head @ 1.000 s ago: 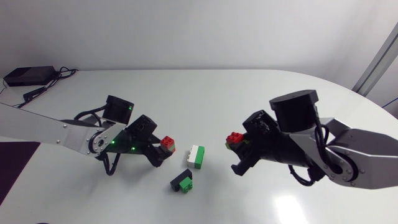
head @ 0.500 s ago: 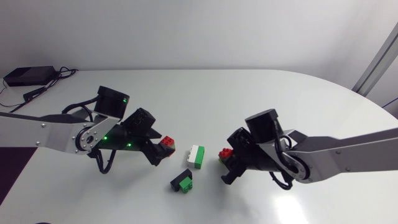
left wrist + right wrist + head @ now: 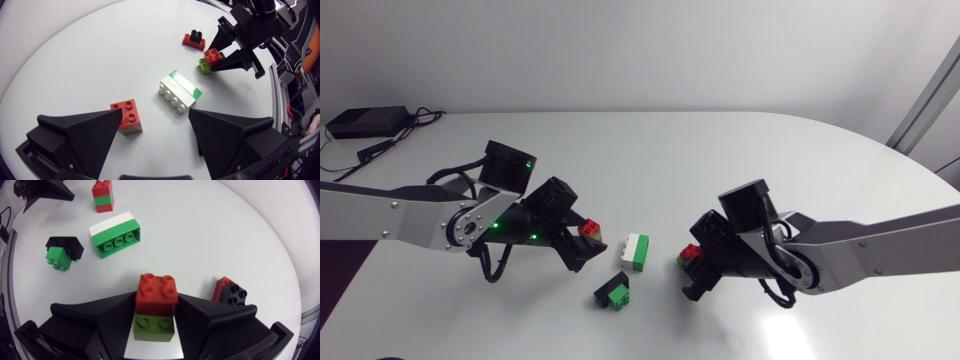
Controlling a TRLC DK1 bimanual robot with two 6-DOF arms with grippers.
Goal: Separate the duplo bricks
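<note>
My right gripper (image 3: 156,325) is shut on a red brick stacked on a green one (image 3: 156,304), low over the table's middle (image 3: 689,254). The left gripper (image 3: 155,127) stands open. A red-and-green brick (image 3: 127,116) lies just inside one of its fingers, touched from no second side (image 3: 590,230). Ahead of it lies a white-and-green brick (image 3: 179,91) (image 3: 636,251), midway between both grippers. A black-and-green pair (image 3: 613,293) sits nearer the front edge. Beside the right gripper rests a black-on-red pair (image 3: 230,292).
A black box with cables (image 3: 365,122) sits at the table's far left corner. The curved table edge (image 3: 880,145) runs along the back right.
My right arm has come down with the red-green stack, now low at the table. The left gripper has shifted only slightly by its brick.
</note>
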